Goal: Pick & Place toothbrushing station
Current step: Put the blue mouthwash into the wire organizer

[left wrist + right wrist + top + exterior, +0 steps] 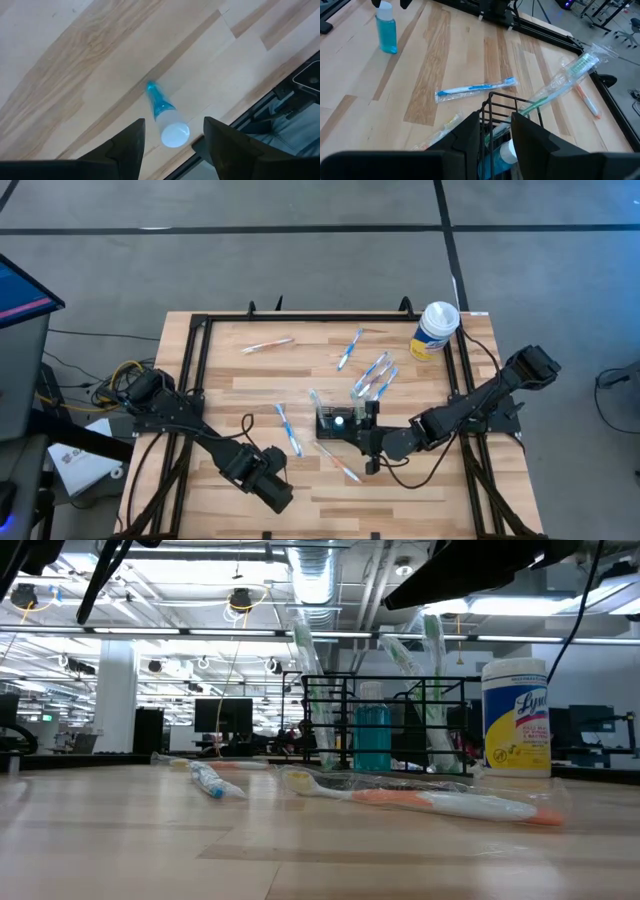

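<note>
The only legible writing is seen on the white-and-yellow wipes canister (516,718) – the letters "Lys" are read on its label in the low view, the rest being cut off by the curve. In the high view this canister (434,330) stands upright near the table's far right corner, just inside the black frame (200,330) that rims the wooden table (250,380).

The toothbrushing station (337,423) – a small black wire rack – is placed near the middle of the table, slightly toward the near edge. Its slots face upward; its long axis runs left to right across the table. Wrapped toothbrushes (375,375) are stood in it and lean away toward the far left, their wrapped heads fanned out above the rack. In the low view the rack (385,725) is seen upright with a white-capped bottle (372,738) inside it.

The right gripper (495,130) is held above the rack, part open, at a narrow gap. The left gripper (172,145) is held at the near left part of the table with its fingers half open and nothing between them; below it a small blue bottle with a white cap (165,122) is lying on its side.

Loose wrapped toothbrushes are scattered on the wood: one (289,429) left of the rack, one (338,465) in front of it, another (349,348) toward the far side and one (267,345) at the far left.
</note>
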Available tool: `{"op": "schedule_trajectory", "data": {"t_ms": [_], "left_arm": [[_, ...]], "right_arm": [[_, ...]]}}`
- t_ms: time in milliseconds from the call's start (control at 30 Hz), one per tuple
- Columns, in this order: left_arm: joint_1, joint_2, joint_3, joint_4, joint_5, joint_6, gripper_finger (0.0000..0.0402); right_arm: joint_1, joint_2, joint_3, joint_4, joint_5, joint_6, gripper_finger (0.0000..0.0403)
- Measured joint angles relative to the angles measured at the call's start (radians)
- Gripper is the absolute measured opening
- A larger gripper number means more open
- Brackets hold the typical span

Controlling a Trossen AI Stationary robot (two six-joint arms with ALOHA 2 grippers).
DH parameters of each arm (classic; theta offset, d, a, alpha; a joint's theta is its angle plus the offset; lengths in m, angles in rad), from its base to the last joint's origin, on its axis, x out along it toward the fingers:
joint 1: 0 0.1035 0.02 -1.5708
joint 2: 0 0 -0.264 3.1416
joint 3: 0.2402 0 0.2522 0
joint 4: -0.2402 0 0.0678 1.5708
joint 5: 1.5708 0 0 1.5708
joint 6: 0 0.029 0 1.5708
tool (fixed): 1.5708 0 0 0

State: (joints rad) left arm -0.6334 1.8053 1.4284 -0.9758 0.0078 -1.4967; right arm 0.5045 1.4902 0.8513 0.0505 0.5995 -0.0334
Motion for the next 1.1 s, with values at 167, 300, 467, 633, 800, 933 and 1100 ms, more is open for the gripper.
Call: {"op": "schedule_trajectory", "data": {"t_ms": [167,300,467,633,800,933,1100], "left_arm": [[-0.002,0.000,0.000,0.000,0.000,-0.001,0.0200],[-0.002,0.000,0.000,0.000,-0.001,-0.002,0.0199],[-0.007,0.000,-0.018,0.010,0.004,-0.002,0.0200],[-0.008,0.000,-0.062,0.072,0.025,-0.003,0.0201],[-0.008,0.000,-0.069,0.096,0.023,-0.003,0.0200],[-0.008,0.000,-0.069,0.095,0.019,-0.003,0.0200],[-0.006,0.010,-0.088,0.096,0.029,-0.004,0.0199]], "right_arm": [[0.000,0.000,0.000,0.000,0.000,0.000,0.0103],[0.000,0.000,0.000,0.000,0.000,0.000,0.0103],[0.000,0.000,0.000,0.000,0.000,0.000,0.0103],[0.000,0.000,0.000,-0.004,0.000,0.000,0.0103],[0.000,0.000,0.000,-0.006,0.000,0.009,0.0103],[0.000,0.000,0.000,-0.009,0.000,0.010,0.0103],[0.000,0.000,0.000,-0.015,0.000,0.010,0.0103]]}}
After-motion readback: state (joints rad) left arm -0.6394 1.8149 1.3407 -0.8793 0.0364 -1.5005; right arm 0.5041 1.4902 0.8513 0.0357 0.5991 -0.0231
